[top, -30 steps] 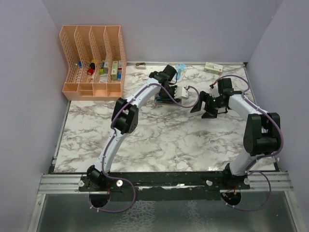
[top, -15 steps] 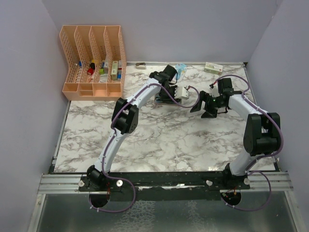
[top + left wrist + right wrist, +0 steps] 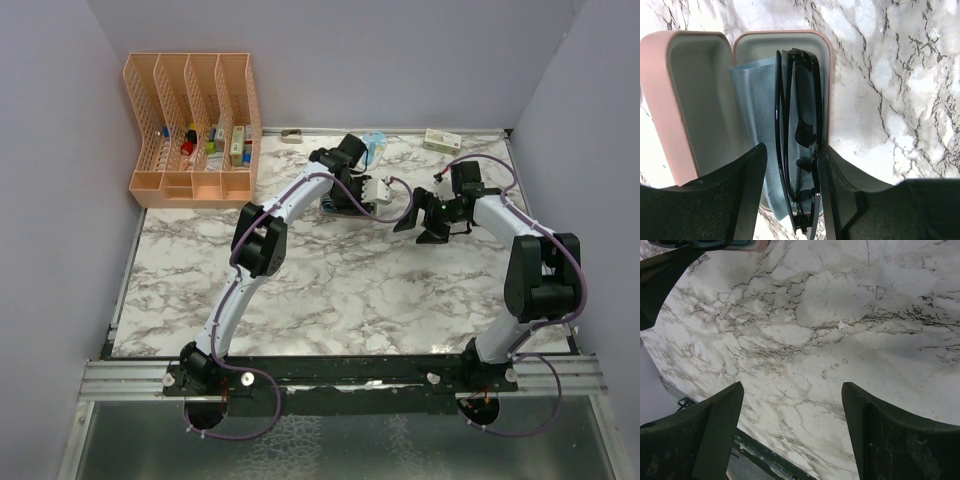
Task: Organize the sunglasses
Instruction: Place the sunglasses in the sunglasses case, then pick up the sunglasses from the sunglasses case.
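Observation:
The pink case (image 3: 660,115) lies open on the marble table, lid on the left, base on the right. A light blue cloth (image 3: 755,110) lines the base. The black folded sunglasses (image 3: 800,100) stand on edge on the cloth inside the base. My left gripper (image 3: 792,200) straddles the near end of the sunglasses. Its right finger (image 3: 845,190) touches the frame, and a gap shows at its left finger (image 3: 735,195). In the top view the left gripper (image 3: 348,205) is over the case (image 3: 332,208) at the back centre. My right gripper (image 3: 428,225) is open and empty above bare marble (image 3: 800,330).
An orange slotted organizer (image 3: 195,130) holding small items stands at the back left. A light blue item (image 3: 373,147), a small box (image 3: 441,140) and a small object (image 3: 291,135) lie along the back wall. Grey walls enclose the table.

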Controlling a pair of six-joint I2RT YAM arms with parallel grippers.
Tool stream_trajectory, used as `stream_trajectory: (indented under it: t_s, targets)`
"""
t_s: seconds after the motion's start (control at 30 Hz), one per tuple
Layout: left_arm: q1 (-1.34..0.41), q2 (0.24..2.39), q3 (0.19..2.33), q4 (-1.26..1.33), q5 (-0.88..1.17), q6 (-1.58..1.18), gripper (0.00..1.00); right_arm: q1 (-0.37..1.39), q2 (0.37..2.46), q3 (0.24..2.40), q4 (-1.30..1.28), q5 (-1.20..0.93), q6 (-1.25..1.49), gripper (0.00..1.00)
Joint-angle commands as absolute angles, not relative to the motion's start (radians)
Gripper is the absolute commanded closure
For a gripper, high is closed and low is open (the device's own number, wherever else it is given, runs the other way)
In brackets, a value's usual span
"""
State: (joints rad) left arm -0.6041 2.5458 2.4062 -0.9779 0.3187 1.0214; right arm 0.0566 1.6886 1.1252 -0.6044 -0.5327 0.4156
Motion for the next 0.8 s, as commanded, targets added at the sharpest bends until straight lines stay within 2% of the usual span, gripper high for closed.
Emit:
stream_trajectory:
  t_s: [0.0, 0.47, 0.63, 0.77]
  targets:
    - [-0.612, 2.525, 2.398, -0.974, 0.311, 1.008, 0.51, 0.048, 1.680, 1.129, -0.580, -0.557, 0.426, 0.20]
    - [-0.612, 2.474, 2.380, -0.948, 0.297, 1.015, 0.49, 0.048, 1.685, 1.135, -0.571, -0.566, 0.440, 0.20]
    - [-0.613, 2.462, 2.376, -0.939, 0.302, 1.011, 0.66, 0.048, 1.688, 1.141, -0.576, -0.565, 0.438, 0.20]
    - [-0.615, 2.446, 2.355, -0.930, 0.310, 1.011, 0.70, 0.048, 1.687, 1.137, -0.574, -0.569, 0.439, 0.20]
